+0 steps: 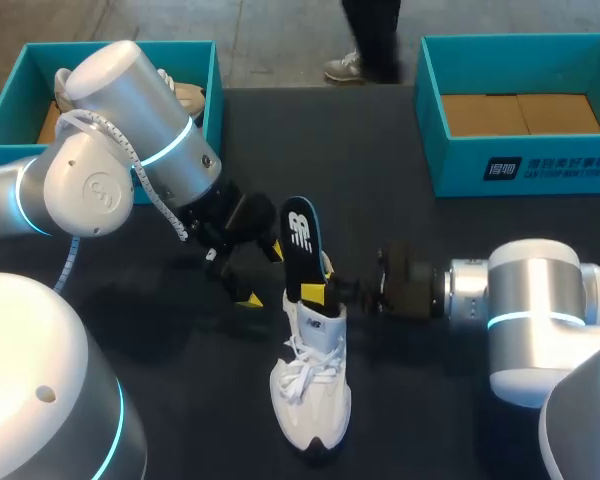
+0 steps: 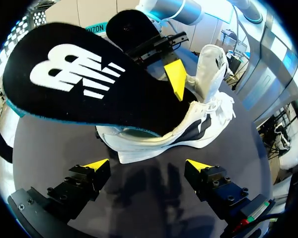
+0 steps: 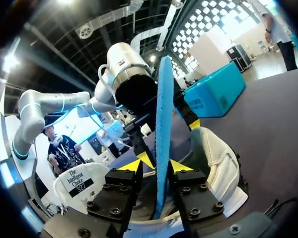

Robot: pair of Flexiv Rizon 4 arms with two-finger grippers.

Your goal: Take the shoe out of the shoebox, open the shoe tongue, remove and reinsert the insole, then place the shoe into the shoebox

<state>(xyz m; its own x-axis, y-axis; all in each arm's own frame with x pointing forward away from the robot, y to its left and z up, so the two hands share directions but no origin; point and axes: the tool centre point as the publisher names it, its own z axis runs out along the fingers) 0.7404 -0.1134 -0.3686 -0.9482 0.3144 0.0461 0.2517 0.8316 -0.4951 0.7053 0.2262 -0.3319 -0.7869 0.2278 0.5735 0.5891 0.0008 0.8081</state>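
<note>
Right hand (image 3: pixel 156 166) pinches the black insole (image 1: pixel 300 240), which stands upright with its lower end inside the white sneaker (image 1: pixel 310 395) on the table (image 1: pixel 460 230). Left hand (image 2: pixel 151 166) spread, empty, near the heel. Removal or reinsertion: cannot tell. Either way, advise bracing the heel with the left hand and moving the insole along the shoe's length, so the shoe does not tip

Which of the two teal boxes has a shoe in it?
The left box: a pale shoe shows inside it. The right box shows only its bare cardboard floor.
</note>
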